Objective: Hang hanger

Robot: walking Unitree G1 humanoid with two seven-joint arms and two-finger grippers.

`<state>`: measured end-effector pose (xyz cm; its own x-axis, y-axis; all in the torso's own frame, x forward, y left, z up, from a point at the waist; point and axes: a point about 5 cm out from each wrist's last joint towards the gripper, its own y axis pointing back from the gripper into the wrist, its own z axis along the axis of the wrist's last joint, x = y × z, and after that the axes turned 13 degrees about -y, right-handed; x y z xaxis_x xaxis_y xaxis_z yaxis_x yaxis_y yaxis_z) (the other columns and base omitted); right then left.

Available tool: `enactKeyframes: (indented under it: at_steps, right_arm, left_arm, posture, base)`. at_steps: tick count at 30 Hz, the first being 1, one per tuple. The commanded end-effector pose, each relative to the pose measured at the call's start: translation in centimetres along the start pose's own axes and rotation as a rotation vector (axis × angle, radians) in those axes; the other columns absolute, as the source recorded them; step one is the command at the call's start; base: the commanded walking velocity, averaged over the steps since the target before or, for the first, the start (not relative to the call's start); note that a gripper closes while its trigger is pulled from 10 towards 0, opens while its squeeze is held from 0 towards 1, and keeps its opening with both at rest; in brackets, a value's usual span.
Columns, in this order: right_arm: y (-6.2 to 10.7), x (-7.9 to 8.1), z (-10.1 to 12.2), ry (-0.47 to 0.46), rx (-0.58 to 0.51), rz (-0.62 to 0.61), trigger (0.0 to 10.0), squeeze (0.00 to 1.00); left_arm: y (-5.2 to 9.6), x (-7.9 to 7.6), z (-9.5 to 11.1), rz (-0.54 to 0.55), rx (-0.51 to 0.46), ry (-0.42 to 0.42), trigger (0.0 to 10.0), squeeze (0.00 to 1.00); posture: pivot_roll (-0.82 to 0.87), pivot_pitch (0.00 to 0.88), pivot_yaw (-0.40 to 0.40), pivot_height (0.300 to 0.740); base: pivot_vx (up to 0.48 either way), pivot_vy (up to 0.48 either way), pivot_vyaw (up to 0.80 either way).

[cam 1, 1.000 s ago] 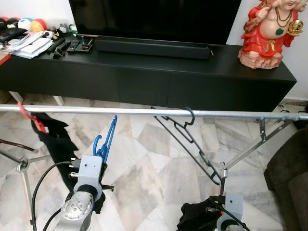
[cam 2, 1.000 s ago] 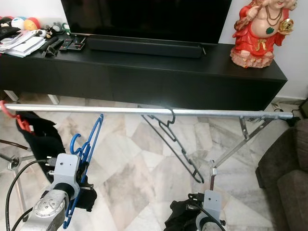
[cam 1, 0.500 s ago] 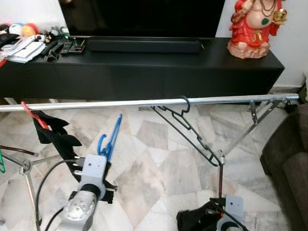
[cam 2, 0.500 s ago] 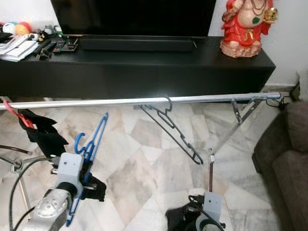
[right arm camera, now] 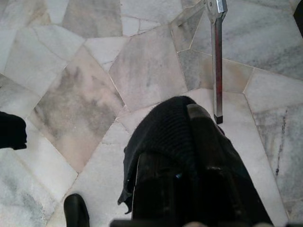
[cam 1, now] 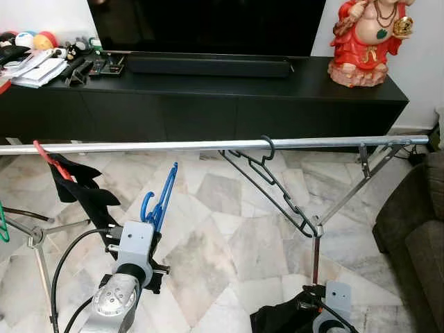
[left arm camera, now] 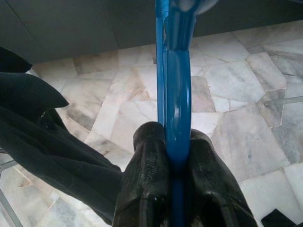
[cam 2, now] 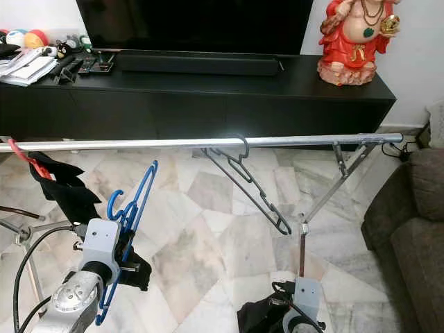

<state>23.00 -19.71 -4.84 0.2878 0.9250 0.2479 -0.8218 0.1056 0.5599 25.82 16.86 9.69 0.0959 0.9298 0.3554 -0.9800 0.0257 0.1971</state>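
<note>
My left gripper (left arm camera: pixel 173 156) is shut on a blue plastic hanger (cam 1: pixel 159 203), held upright below the silver rail (cam 1: pixel 173 146) at the lower left. The blue hanger's hook (cam 2: pixel 114 202) stays under the rail, apart from it. A black hanger (cam 1: pixel 274 186) hangs tilted from the rail near its middle. Low at the bottom right, my right gripper (right arm camera: pixel 189 156) is shut on a black cloth (right arm camera: pixel 165 137) well above the marble floor.
The rack's slanted right leg (cam 1: pixel 347 199) and upright post (right arm camera: pixel 216 56) stand close to my right arm. Dark clothing (cam 1: pixel 80 189) and a red hanger (cam 1: pixel 50 159) hang at the rail's left end. A black TV console (cam 1: pixel 208 97) lies behind the rail, a sofa (cam 1: pixel 416 236) at right.
The camera view has shifted slightly and steadied. The blue hanger stays in my left gripper, a little below the rail, and the right gripper remains low with the cloth.
</note>
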Motion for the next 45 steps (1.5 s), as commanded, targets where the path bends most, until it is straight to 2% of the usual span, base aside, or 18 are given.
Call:
enactKeyframes:
  at_steps: [1, 7, 23, 37, 45]
  right_arm:
    - [0.2, -0.3, -0.4, -0.005, 0.005, -0.012, 10.0, 0.0]
    - [0.2, -0.3, -0.4, -0.003, 0.006, -0.011, 10.0, 0.0]
    - [0.2, -0.3, -0.4, -0.003, 0.009, -0.01, 10.0, 0.0]
    - [0.3, -0.2, -0.6, -0.002, 0.011, -0.006, 10.0, 0.0]
    - [0.3, -0.2, -0.6, -0.004, 0.011, -0.002, 10.0, 0.0]
  left_arm:
    - [0.1, 0.3, 0.3, 0.018, -0.01, 0.005, 10.0, 0.0]
    - [0.0, 0.3, 0.5, 0.023, -0.016, 0.012, 10.0, 0.0]
    - [-0.2, 0.4, 0.7, 0.034, -0.026, 0.019, 10.0, 0.0]
    - [-0.2, 1.1, 0.7, 0.084, -0.006, 0.059, 10.0, 0.0]
    - [-0.1, 1.3, 0.5, 0.095, 0.001, 0.059, 10.0, 0.0]
  posture:
    - [0.01, 0.138, 0.001, 0.74]
    - [0.01, 0.139, -0.001, 0.74]
    - [0.01, 0.14, 0.0, 0.74]
    - [0.03, 0.134, -0.005, 0.74]
    - [0.03, 0.129, -0.007, 0.74]
  base:
    - [0.0, 0.0, 0.0]
    - [0.0, 0.0, 0.0]
    - [-0.285, 0.0, 0.0]
    - [0.0, 0.0, 0.0]
    - [0.0, 0.46, 0.0]
